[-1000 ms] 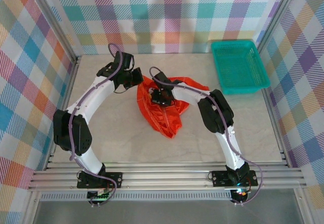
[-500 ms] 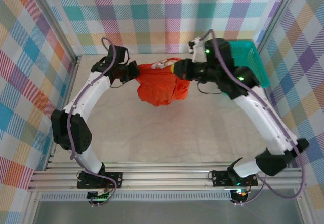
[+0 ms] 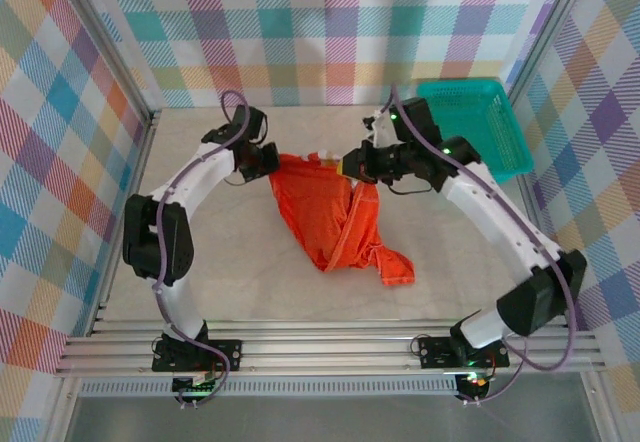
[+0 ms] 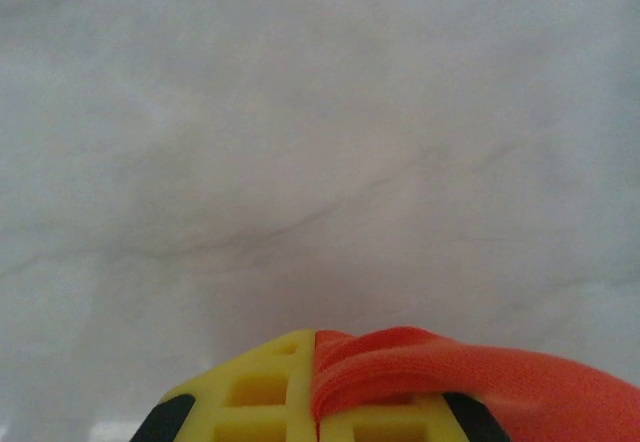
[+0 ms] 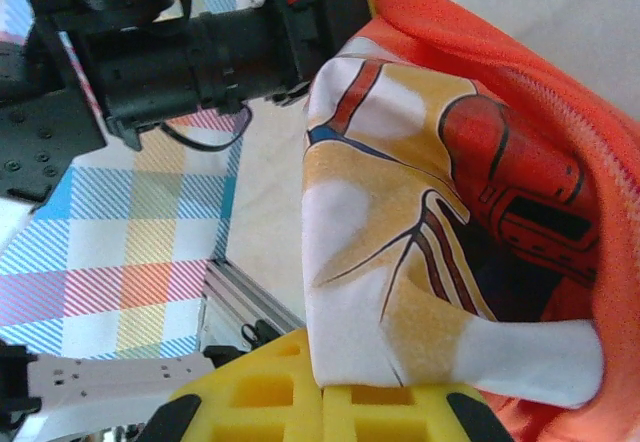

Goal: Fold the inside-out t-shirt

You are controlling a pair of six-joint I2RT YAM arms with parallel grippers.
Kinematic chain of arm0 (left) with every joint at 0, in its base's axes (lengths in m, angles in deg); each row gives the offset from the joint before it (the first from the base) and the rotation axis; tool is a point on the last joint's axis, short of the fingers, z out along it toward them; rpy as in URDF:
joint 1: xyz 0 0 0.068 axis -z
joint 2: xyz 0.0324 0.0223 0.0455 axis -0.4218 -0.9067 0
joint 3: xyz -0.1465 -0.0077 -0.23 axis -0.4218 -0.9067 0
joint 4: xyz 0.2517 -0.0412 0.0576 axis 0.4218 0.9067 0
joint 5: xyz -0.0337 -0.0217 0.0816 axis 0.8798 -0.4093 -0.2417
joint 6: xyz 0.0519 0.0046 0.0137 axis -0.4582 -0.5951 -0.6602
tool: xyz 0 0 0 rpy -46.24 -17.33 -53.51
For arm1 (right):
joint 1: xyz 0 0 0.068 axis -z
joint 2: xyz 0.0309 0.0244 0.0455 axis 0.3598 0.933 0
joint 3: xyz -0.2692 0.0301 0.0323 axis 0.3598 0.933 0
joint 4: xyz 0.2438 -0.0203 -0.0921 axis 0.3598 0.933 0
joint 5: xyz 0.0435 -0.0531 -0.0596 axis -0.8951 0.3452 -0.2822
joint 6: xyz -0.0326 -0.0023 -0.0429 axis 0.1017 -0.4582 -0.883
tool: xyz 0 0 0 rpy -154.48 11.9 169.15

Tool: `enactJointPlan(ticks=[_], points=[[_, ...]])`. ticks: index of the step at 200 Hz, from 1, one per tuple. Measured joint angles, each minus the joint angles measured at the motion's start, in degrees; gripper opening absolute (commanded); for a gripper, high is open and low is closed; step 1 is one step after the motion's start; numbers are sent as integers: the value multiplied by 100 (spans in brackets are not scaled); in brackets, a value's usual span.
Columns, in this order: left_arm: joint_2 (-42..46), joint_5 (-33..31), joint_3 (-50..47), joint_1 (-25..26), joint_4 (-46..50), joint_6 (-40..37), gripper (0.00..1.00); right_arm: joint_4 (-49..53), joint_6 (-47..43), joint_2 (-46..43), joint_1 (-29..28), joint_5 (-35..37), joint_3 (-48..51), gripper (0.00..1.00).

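The inside-out t-shirt (image 3: 322, 212) is bright orange-red and hangs stretched between both grippers above the back of the table, its lower part trailing down to a bunch at the front right. My left gripper (image 3: 274, 161) is shut on its left top edge; the left wrist view shows the orange cloth (image 4: 470, 382) pinched between the yellow fingers (image 4: 265, 392). My right gripper (image 3: 347, 162) is shut on the right top edge. In the right wrist view the printed part of the t-shirt (image 5: 420, 252), white, tan and red, rises from the shut yellow fingers (image 5: 380, 412).
A teal basket (image 3: 470, 129) stands at the back right corner. Plaid walls and metal rails enclose the table (image 3: 220, 262). The left arm (image 5: 190, 57) shows across the top of the right wrist view.
The right arm swung up and out to the back right, lifting the shirt off the table, then both grippers lowered and spread it. The lower hem now trails on the table.
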Motion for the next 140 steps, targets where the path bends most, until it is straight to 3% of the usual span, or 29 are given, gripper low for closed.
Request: enactJointPlan(ticks=[13, 23, 36, 59, 92, 108, 140], points=[[42, -35, -289, -61, -9, -35, 44, -111, 61, 188, 17, -76, 101, 0], [162, -39, -501, -116, -33, -44, 55, -164, 111, 264, 22, -98, 155, 0], [442, -11, -717, -168, -28, -79, 62, -245, 168, 313, 50, -111, 229, 0], [1220, 328, -852, -199, -90, -142, 67, -568, 337, 339, 188, -170, 555, 0], [2586, 1587, -1547, -22, -1084, -164, 69, -914, 634, 525, 323, -223, 925, 0], [2914, 1878, -1904, 466, -1545, -232, 69, -975, 754, 551, 328, -249, 942, 0], [2813, 1735, -2448, 1635, -2326, -461, 72, -1091, 970, 551, 326, -330, 911, 0]])
